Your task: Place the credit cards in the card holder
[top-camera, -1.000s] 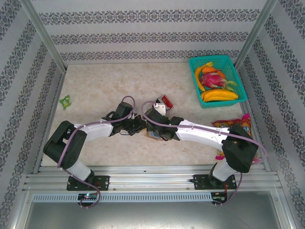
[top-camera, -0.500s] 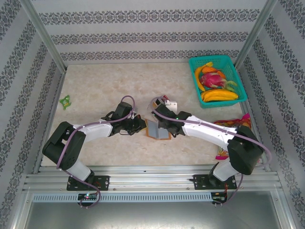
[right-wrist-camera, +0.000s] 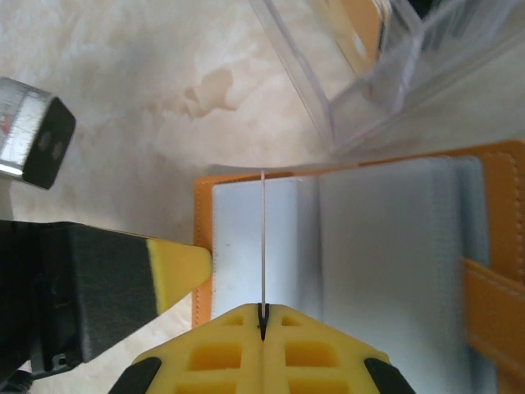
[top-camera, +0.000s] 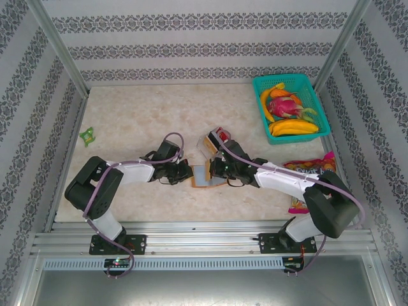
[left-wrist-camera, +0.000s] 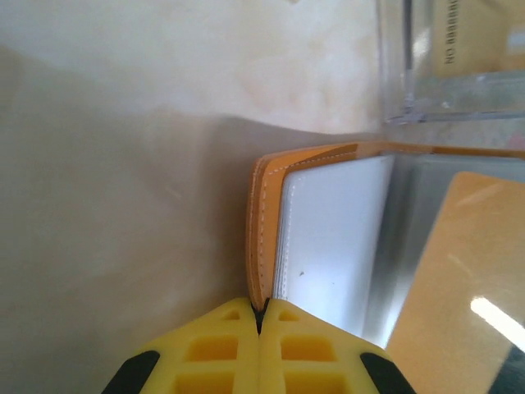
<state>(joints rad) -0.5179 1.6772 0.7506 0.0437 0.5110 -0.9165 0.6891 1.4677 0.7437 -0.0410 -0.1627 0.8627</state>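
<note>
The orange-tan card holder [top-camera: 201, 177] lies open on the table between both grippers, its white inner slots [left-wrist-camera: 328, 238] facing up. My left gripper [left-wrist-camera: 261, 310] is shut on the holder's stitched orange edge, at the holder's left side in the top view [top-camera: 187, 172]. My right gripper [right-wrist-camera: 262, 310] is shut on a thin tan credit card [right-wrist-camera: 262, 238], seen edge-on and standing upright over the holder's left white pocket [right-wrist-camera: 246, 246]. The same card [left-wrist-camera: 459, 279] shows flat at the right of the left wrist view. The right gripper [top-camera: 215, 169] hovers at the holder's right.
A small clear plastic box [top-camera: 217, 140] with a red card in it stands just behind the holder, also close in the wrist views [left-wrist-camera: 447, 66] [right-wrist-camera: 369, 74]. A teal fruit basket [top-camera: 320, 108] is back right, snack packets [top-camera: 309, 167] right, a green scrap [top-camera: 87, 134] left.
The right arm has drawn back to the right and lowered, uncovering the open holder and bringing its card over it. The left gripper has kept its hold and shifted slightly toward the front.
</note>
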